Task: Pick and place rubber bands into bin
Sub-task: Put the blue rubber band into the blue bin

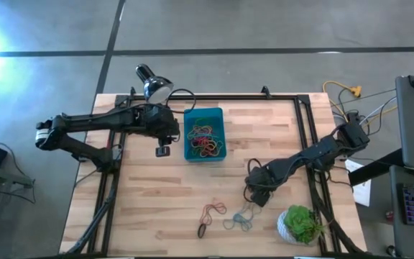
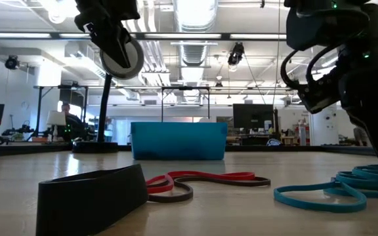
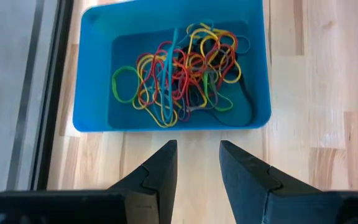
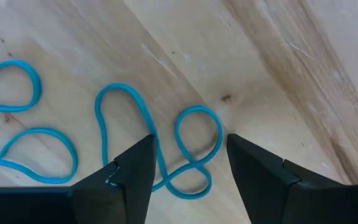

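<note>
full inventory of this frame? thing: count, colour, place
bin: one, teal-blue, far-middle of table.
rubber bands in bin: tangled pile, count unclear; yellow, red, green, blue, dark.
blue rubber bands: several loops, count unclear, on table under right gripper.
red and brown rubber bands: a few, near edge, left of the blue ones.
black band: one, near edge.
plant: one, green in white pot, near-right corner.
desk lamp: one, black, far edge.
table: one, light wood.
left gripper: open, empty, beside bin.
right gripper: open, over blue bands.
</note>
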